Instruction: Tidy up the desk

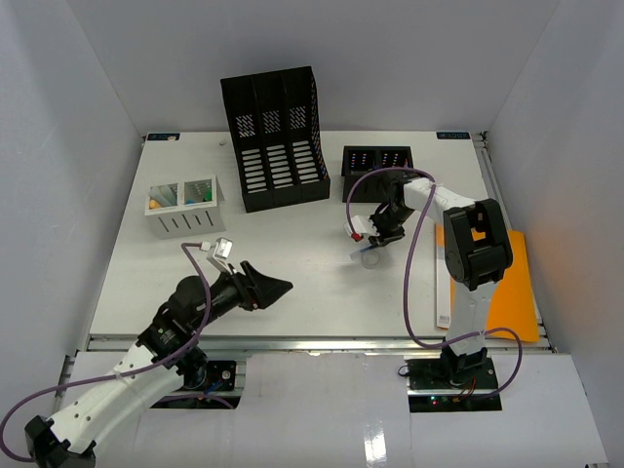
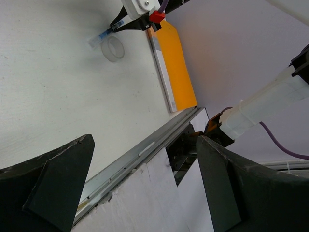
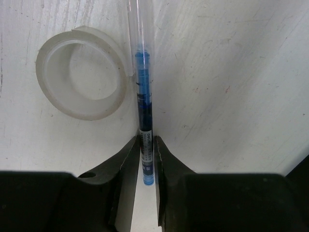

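Clear tape roll [image 3: 79, 72] touching pen [image 3: 143, 96]

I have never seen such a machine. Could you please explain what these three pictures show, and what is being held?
Two robot arms are bolted at the near edge of a white desk. One picture looks down from above; the other two come from cameras on each wrist. On the desk stand a black file rack, a small black tray and a white bin; an orange folder lies on the right. The right gripper is shut on a blue pen beside a clear tape roll. The left gripper is open and empty.
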